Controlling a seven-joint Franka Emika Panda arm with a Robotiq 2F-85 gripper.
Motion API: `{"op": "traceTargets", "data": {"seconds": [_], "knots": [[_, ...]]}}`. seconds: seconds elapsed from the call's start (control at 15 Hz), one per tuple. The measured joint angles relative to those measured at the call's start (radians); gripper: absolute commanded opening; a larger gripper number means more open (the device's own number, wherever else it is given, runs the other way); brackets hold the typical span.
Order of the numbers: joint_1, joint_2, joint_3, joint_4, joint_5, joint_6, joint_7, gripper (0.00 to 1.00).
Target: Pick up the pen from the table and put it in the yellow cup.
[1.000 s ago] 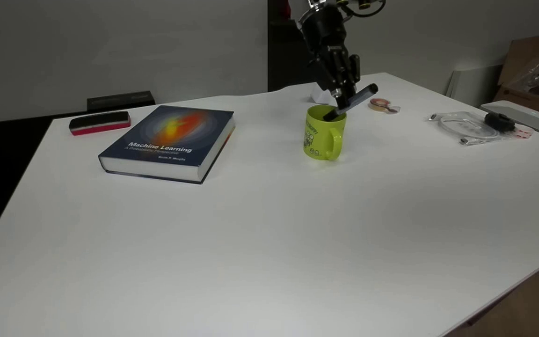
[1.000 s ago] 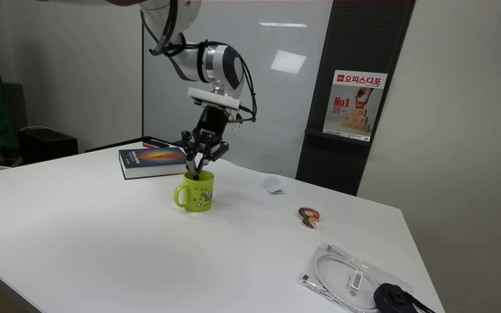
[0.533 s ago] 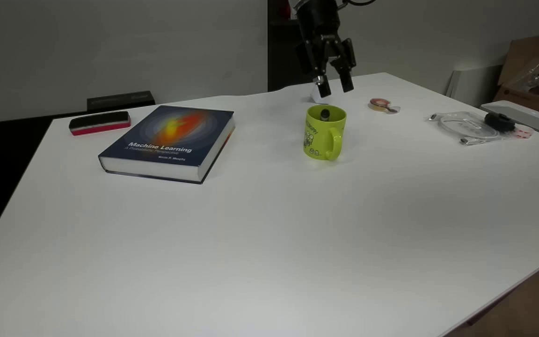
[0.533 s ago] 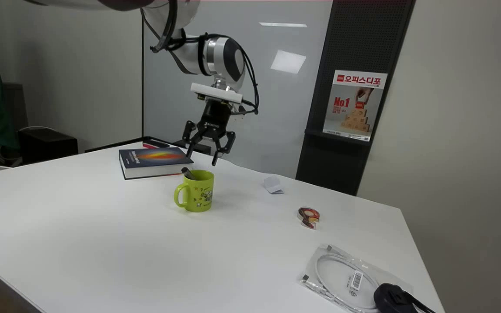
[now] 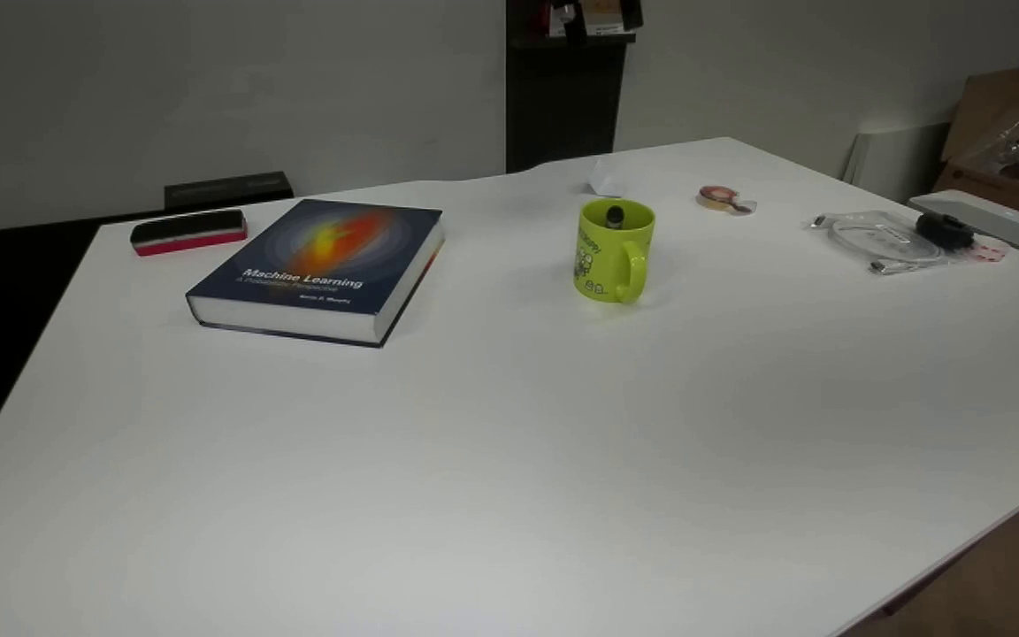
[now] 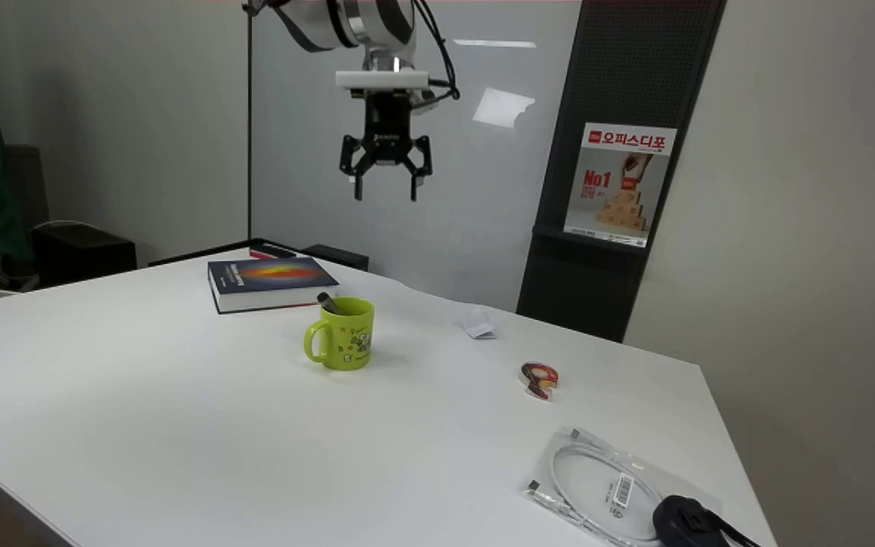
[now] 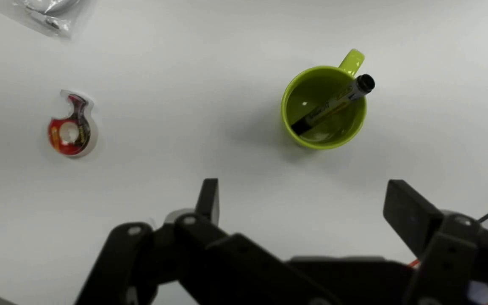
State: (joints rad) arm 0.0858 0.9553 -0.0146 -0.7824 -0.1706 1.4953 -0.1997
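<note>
In an exterior view, past the book (image 6: 274, 285) at left, the pen (image 6: 330, 304) leans inside the upright yellow cup (image 6: 348, 338), its top end jutting left above the rim, its lower part hidden inside. Next rightward, well above it, the jaws no longer grip the pen — they stand wide apart with nothing between them, so the task looks done — though an exterior view shows little more than their fingertips (image 5: 575, 28). Farthest right, a black object (image 6: 683, 522) is cut off below and hard to name.
</note>
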Motion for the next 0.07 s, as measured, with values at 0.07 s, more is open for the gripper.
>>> {"op": "traceTargets", "data": {"seconds": [0.07], "knots": [[0.011,-0.037,-0.006,-0.023,-0.015,0.025,0.004,1.0]]}}
